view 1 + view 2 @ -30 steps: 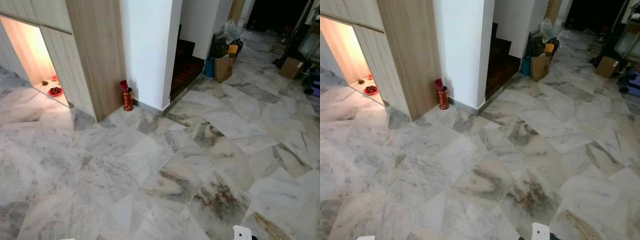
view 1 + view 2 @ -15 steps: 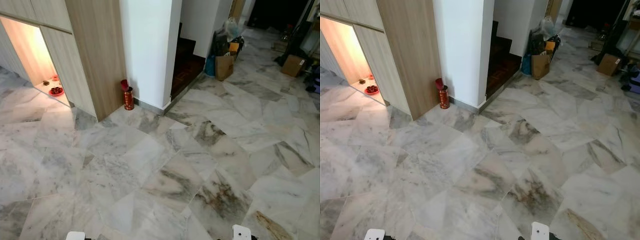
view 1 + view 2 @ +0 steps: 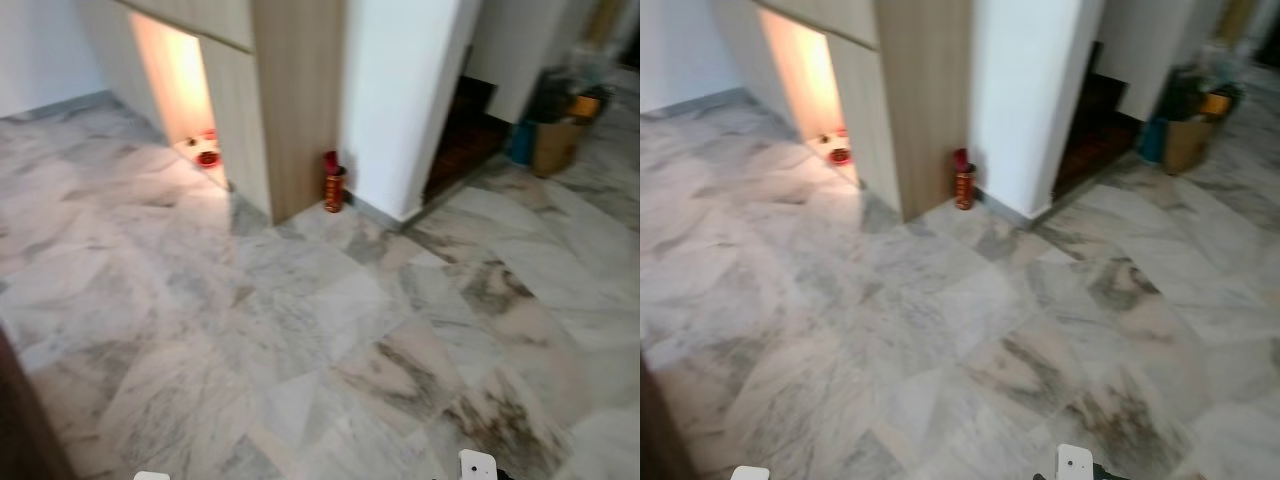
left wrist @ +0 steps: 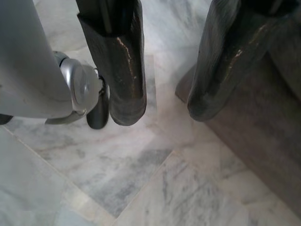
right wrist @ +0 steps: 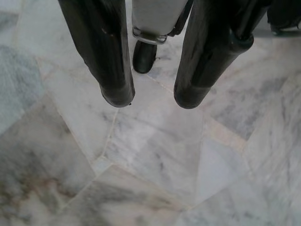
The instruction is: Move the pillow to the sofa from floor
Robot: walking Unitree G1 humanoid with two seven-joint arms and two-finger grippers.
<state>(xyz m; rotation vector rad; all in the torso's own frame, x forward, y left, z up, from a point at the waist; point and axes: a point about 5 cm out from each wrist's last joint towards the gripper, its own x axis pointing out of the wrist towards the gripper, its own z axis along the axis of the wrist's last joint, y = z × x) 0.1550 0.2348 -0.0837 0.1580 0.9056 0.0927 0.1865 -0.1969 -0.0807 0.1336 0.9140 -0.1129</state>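
Over marble floor [image 5: 141, 155], right tool [image 5: 153, 101] parted, empty

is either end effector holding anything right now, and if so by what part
Nothing is held. The left end effector and the right end effector both hang open over bare marble floor, with only floor between their fingers.

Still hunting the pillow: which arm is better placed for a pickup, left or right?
Right, but only marginally. Both pincers hang open and empty over the marble floor. The left pincer has a dark brown block close beside one finger; the right pincer has free floor around it.
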